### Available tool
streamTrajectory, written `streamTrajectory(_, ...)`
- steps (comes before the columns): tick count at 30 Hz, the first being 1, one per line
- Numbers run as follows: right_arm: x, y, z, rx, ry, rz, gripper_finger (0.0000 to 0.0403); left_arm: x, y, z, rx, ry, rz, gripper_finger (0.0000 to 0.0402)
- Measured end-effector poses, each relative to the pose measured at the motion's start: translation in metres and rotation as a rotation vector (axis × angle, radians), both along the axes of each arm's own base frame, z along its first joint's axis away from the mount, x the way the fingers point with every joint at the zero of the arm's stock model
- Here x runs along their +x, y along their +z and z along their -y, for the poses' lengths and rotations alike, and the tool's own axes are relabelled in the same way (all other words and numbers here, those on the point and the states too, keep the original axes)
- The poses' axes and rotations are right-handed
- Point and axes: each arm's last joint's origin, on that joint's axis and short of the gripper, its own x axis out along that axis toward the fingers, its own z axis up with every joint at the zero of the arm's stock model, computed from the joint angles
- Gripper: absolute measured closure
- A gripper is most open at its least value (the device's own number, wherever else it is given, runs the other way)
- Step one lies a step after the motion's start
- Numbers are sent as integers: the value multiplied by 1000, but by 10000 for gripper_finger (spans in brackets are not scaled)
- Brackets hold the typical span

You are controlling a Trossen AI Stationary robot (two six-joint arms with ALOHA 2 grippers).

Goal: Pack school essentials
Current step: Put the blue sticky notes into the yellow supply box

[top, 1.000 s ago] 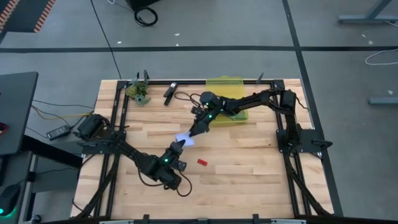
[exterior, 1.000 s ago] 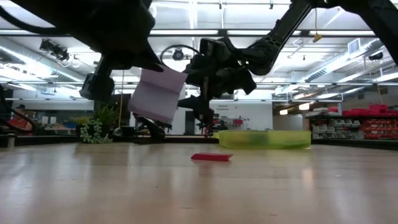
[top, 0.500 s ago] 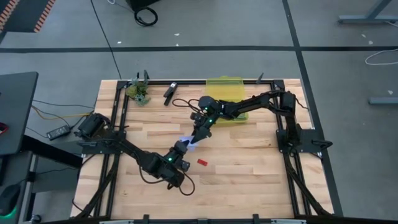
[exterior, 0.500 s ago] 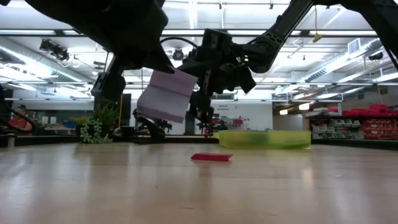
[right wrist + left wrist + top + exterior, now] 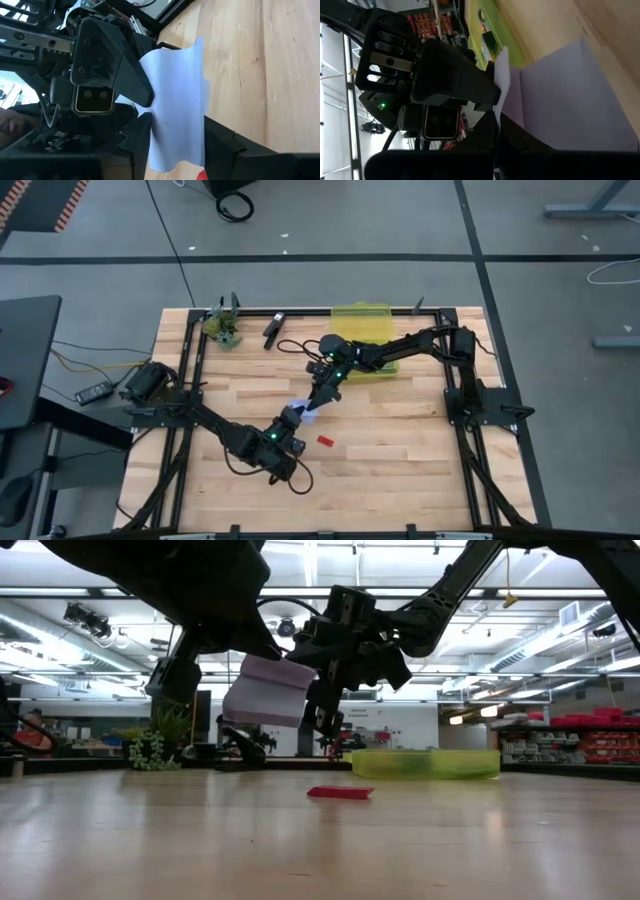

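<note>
Light-blue pad [image 5: 303, 408]: square sheet block, held clear of the table in mid-air near the table's middle, between the two arms; in the low view [image 5: 268, 692] it hangs tilted above the wood.

Left gripper [image 5: 290, 416]: fingers closed tight on one edge of the pad, arm reaching in from the table's left front.

Right gripper [image 5: 318, 402]: reaching from the right rear, fingers set either side of the pad's opposite edge and partly closed; the right wrist view [image 5: 177, 107] shows the sheet between its two fingers, but firm contact cannot be told.

Red piece [image 5: 324, 440]: small, flat on the wood, just beside the left gripper, toward the front.

Yellow-green box [image 5: 364, 332]: translucent, at the table's rear middle, partly under the right arm.

Black clip-like object [image 5: 272, 328]: lying at the rear, left of the box.

Small plant [image 5: 225, 330]: rear left corner.

Table [image 5: 400, 460]: pale wooden planks, black frame rails along the sides.
</note>
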Motion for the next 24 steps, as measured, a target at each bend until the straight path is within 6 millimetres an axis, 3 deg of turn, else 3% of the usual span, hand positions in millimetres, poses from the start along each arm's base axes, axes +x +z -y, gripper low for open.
streamTrajectory(24,-2,0,9,-18,-21,13,386,-1,-5,-8,-177,64,91,384)
